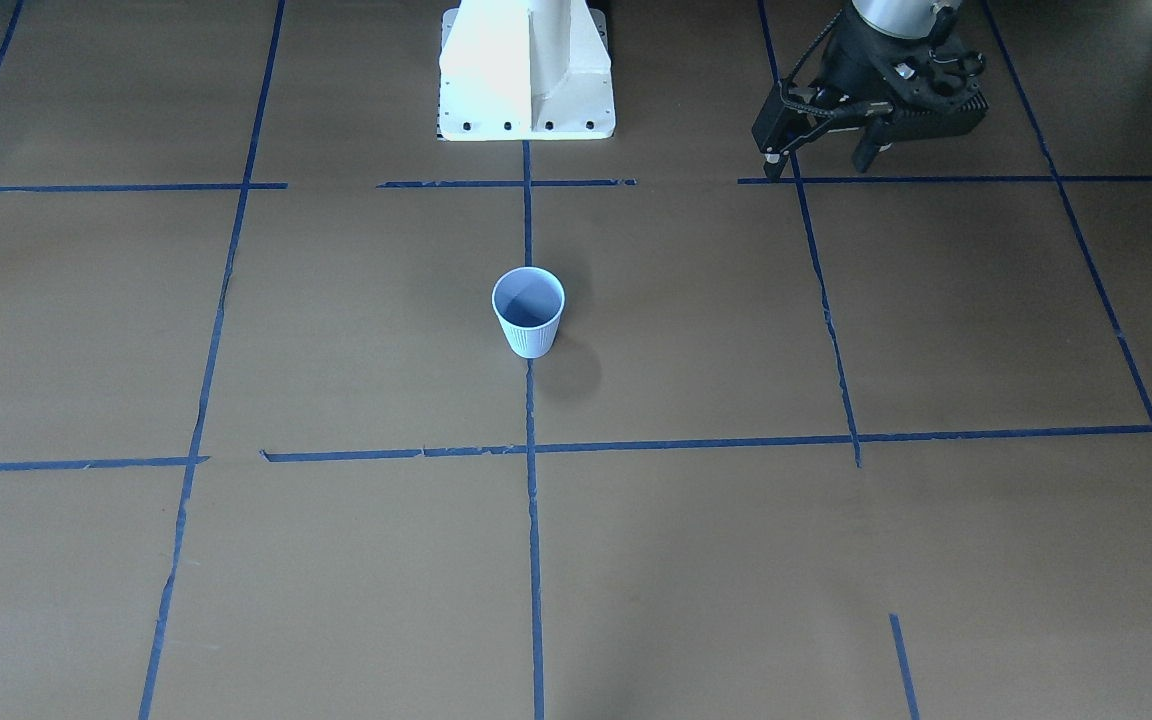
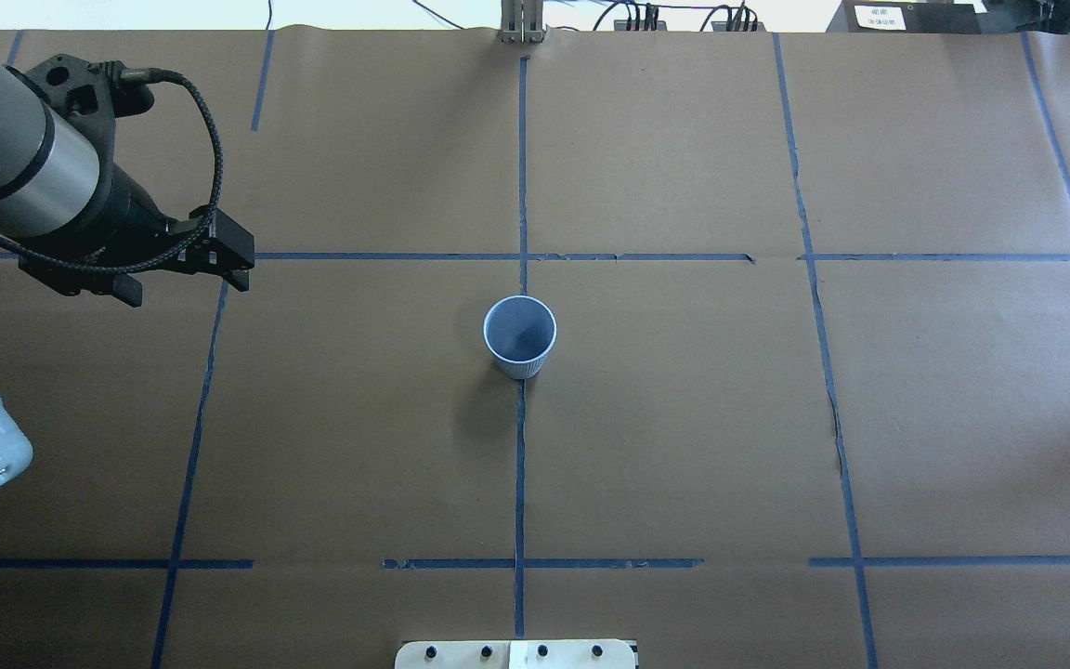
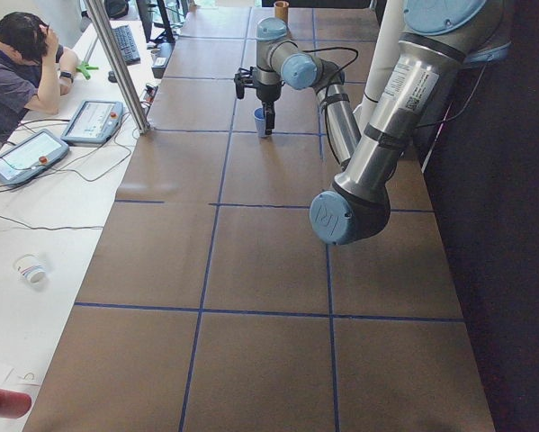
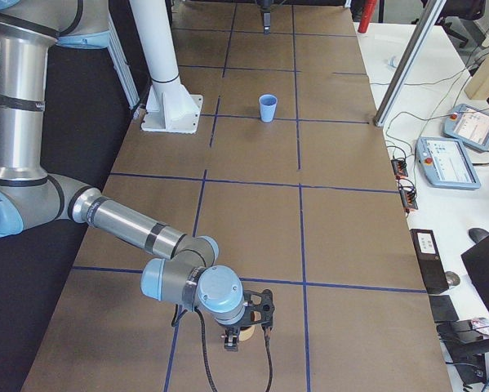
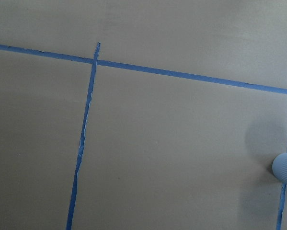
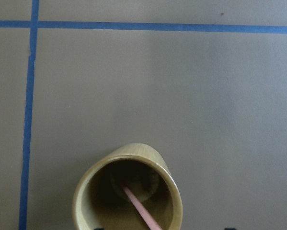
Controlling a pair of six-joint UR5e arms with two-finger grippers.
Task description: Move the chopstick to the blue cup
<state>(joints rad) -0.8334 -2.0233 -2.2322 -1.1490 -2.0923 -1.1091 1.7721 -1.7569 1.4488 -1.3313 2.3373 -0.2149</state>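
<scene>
Brown paper-covered table [image 1: 986, 330] with a blue tape grid [image 1: 533, 520]. Ribbed light-blue paper cup [image 1: 530, 338] stands upright at centre on a tape line. Thin pink chopstick [image 6: 142, 210] leans inside tan bamboo cup [image 6: 129, 147], under the right gripper [image 4: 246, 335]; that one is still open. Left gripper [image 1: 816, 158] has fingers spread and is empty, well apart from the cup. Seated operator [image 3: 17, 63] at the white side bench [image 3: 35, 216].

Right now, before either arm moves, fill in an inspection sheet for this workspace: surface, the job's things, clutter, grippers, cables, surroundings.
Surface: table covered in brown paper, marked with a blue tape grid.
Job's things: blue cup upright, empty, at the centre; pink chopstick leaning inside a wooden cup.
Clutter: nothing seen.
Grippers: left gripper open, holding nothing, off to the blue cup's side; right gripper over the wooden cup, still open.
Cables: black cable looped at the left wrist.
Surroundings: person seated at a side desk with tablets.
</scene>
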